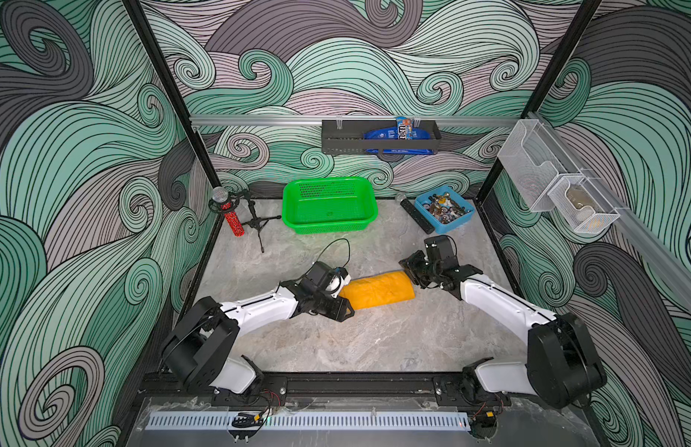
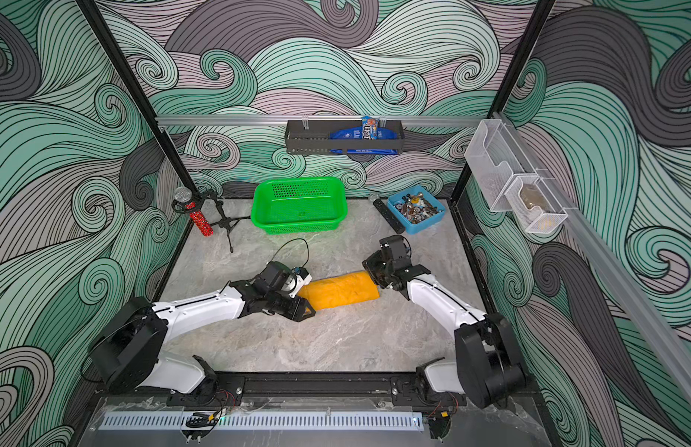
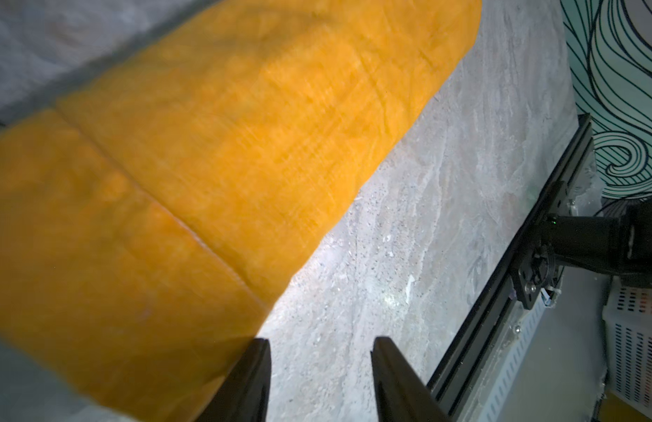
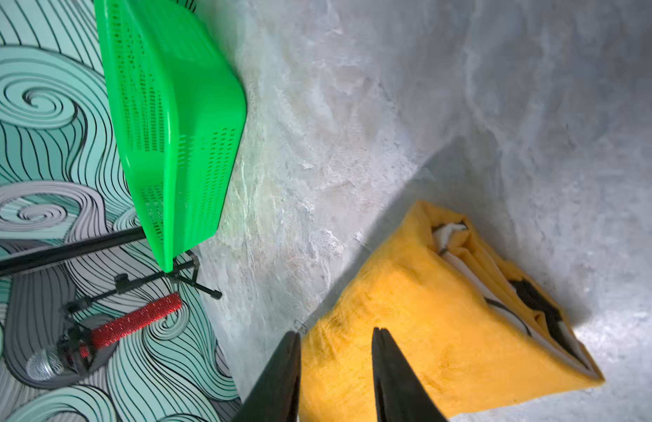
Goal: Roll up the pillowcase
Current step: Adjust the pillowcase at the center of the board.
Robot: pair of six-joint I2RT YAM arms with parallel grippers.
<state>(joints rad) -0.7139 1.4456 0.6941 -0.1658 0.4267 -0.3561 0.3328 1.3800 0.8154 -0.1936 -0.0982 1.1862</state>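
The pillowcase [image 1: 378, 290] [image 2: 340, 289] lies mid-table as a thick mustard-yellow roll. Its right end shows white and black layers [image 4: 499, 292]. My left gripper [image 1: 347, 309] [image 2: 307, 309] sits at the roll's left end, near its front side. In the left wrist view the gripper [image 3: 320, 343] is open over bare table, one fingertip [image 3: 260, 347] at the cloth's edge [image 3: 244, 164]. My right gripper [image 1: 407, 271] [image 2: 371, 271] is at the roll's right end. In the right wrist view it [image 4: 337, 332] stands open, with smooth yellow cloth [image 4: 408, 310] showing between its fingers; no pinch is visible.
A green basket [image 1: 328, 205] stands at the back middle. A blue tray of small parts [image 1: 444, 209] and a black strip [image 1: 417, 216] sit back right. A red microphone on a tripod [image 1: 231, 216] is back left. A wall rack [image 1: 343, 139] and mesh bins [image 1: 556, 185] hang above.
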